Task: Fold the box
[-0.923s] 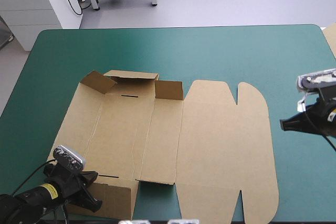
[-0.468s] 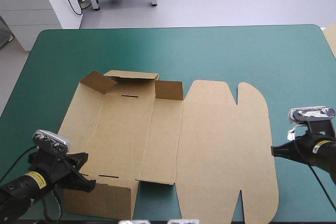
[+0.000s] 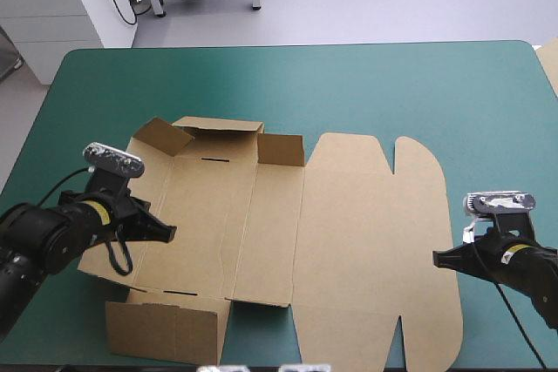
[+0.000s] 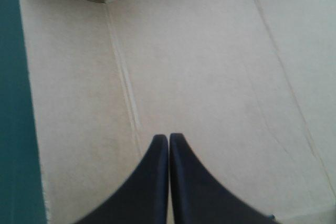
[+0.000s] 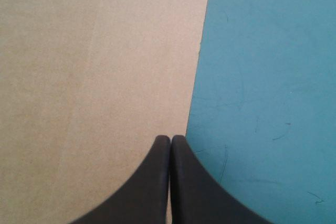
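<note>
**Right tool closed in on the box, left lifted away, neither gripping**

Box (image 3: 349,241) lies centre of tabletop (image 3: 349,84), mostly flat. Far wall (image 3: 218,128) and its corner flaps stand up at 12 o'clock of the left half; lid (image 3: 375,233) is flat toward 3 o'clock.

Left tool (image 3: 170,234): earlier at the box's 7 o'clock corner, now swung up over the 9 o'clock side panel. Fingers pressed together, nothing between them; tip sits beside a crease in the wrist view (image 4: 168,139).

Right tool (image 3: 438,258): earlier out at 3 o'clock, well off the board; now down at the lid's 4 o'clock edge. Fingers together, empty, tip right at the board's edge (image 5: 170,140).

Reading: arms repositioned, no new fold made. Left looks set to work the side panel; right placed to pin or nudge the lid. Most walls not yet raised.
</note>
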### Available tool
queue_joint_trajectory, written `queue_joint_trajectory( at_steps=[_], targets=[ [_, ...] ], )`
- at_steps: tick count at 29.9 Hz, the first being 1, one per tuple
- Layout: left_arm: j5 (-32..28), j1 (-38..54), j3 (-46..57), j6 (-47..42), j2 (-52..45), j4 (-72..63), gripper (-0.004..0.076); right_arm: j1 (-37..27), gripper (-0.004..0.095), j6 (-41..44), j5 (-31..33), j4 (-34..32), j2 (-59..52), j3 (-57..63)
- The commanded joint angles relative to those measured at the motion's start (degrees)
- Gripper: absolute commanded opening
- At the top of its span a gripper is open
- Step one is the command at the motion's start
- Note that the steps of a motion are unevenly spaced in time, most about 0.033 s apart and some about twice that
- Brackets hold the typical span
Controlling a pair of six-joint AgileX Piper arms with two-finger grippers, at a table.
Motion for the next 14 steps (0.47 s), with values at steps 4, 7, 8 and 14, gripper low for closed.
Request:
queue_joint_trajectory(
  at_steps=[4,7,8,14],
  targets=[
    [-2.65,-0.07,-8.02,-5.29,7.67,8.17,-0.0008,-0.52,-0.0021,-0.96,-3.32,0.31,-0.36,-1.5],
    [-2.65,3.68,-10.38,-5.29,10.21,6.45,-0.0008,-0.52,-0.0021,-1.36,-3.32,0.31,-0.36,-1.5],
    [-2.65,5.86,-10.93,-4.83,10.87,5.04,-0.0008,-0.52,-0.0021,-1.36,-3.32,0.31,-0.36,-1.5],
    [-2.2,20.94,-11.66,5.36,11.65,-8.92,-0.0008,-0.52,-0.0021,-2.88,-3.32,1.83,-0.36,-1.5]
  ],
)
